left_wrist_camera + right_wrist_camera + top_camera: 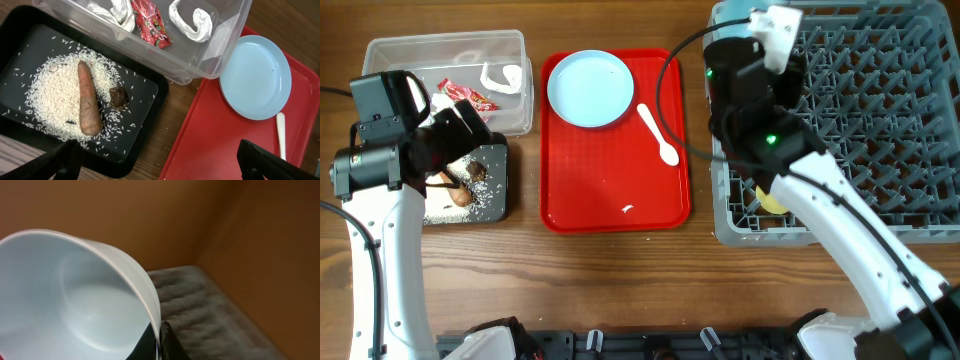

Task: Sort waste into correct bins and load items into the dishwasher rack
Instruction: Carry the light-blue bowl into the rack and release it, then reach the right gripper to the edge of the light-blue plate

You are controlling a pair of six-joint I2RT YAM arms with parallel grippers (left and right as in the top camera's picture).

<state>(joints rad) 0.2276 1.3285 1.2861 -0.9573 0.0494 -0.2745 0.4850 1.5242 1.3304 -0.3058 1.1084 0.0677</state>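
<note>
Wooden tabletop, overhead: the dishwasher rack (pixel 880 120) is sitting at right, with a small yellow cup (pixel 772 203) lying in its near-left corner and a whitish-blue bowl (pixel 730 14) hanging over its far-left corner. The red serving tray (pixel 620 180) is carrying the pale blue plate (pixel 590 88) and white spoon (pixel 657 133). Left wrist: the left gripper (pixel 160 161) is hovering, fingers spread wide, above the black tray (pixel 145 102), which is holding rice (pixel 50 95), a carrot-like stick (pixel 87 105) and a brown lump (pixel 118 96). The adjoining clear tub (pixel 200 65) is holding the red wrapper (pixel 150 22) and paper scraps (pixel 192 22). Right wrist: the right gripper (pixel 159 342) is pinching the bowl's rim.
</note>
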